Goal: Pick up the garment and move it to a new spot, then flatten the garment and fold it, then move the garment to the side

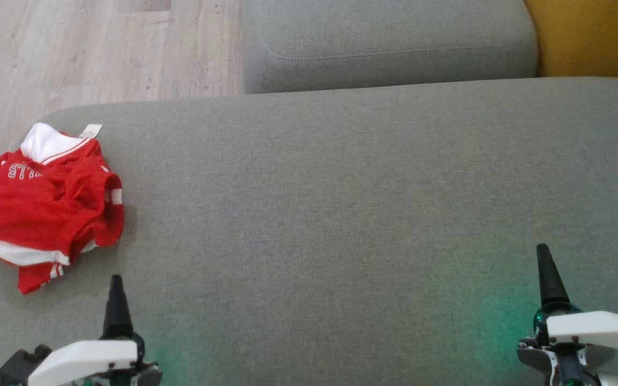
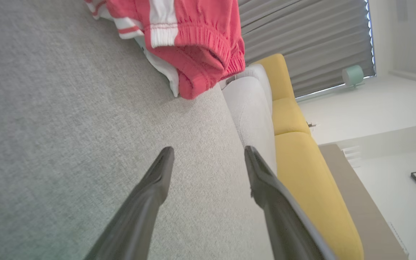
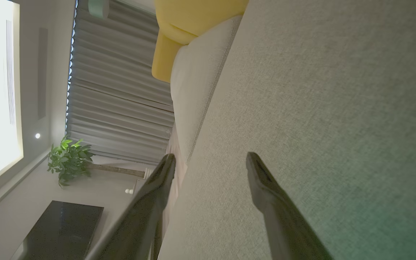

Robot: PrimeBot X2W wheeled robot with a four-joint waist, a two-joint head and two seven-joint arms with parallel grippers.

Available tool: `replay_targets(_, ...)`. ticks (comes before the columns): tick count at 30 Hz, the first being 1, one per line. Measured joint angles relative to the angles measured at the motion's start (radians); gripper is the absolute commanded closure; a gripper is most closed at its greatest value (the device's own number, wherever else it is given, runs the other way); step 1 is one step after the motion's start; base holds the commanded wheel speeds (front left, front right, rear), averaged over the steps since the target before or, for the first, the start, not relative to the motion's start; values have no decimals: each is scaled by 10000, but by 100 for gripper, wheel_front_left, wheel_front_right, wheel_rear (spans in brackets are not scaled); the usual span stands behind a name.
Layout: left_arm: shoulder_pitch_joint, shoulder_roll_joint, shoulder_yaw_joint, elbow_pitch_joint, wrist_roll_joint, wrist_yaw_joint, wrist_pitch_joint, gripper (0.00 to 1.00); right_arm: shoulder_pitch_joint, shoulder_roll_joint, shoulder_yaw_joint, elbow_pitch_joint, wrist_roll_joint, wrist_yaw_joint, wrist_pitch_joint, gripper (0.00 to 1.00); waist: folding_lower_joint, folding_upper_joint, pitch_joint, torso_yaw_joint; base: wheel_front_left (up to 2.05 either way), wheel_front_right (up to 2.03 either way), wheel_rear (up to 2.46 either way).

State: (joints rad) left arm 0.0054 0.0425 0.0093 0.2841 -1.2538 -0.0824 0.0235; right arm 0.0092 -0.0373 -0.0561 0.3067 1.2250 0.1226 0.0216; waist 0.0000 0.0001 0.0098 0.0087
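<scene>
A grey sofa seat point(image 1: 341, 187) stretches wide, with wood floor point(image 1: 100, 48) beyond it. The crumpled red jersey point(image 1: 41, 203) lies at its left edge. The left gripper point(image 2: 208, 148) and right gripper point(image 3: 209, 154) are spread and empty.

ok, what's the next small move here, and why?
Probably reach the left gripper forward and to the left, toward the red garment. The garment lies crumpled near the left edge of the grey cushion, and nothing is holding it. The left gripper is open, empty, and much nearer to it than the right gripper.
</scene>
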Motion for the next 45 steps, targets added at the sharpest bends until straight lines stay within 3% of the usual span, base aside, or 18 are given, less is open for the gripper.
replay_targets(45, -12, 2, -1074, -1020, 5419, 487, -1264, 0, -4, -15, 1007, -734, -5513, 0, -1285, 0, 0, 0, -97, 70, 0, 0, 0)
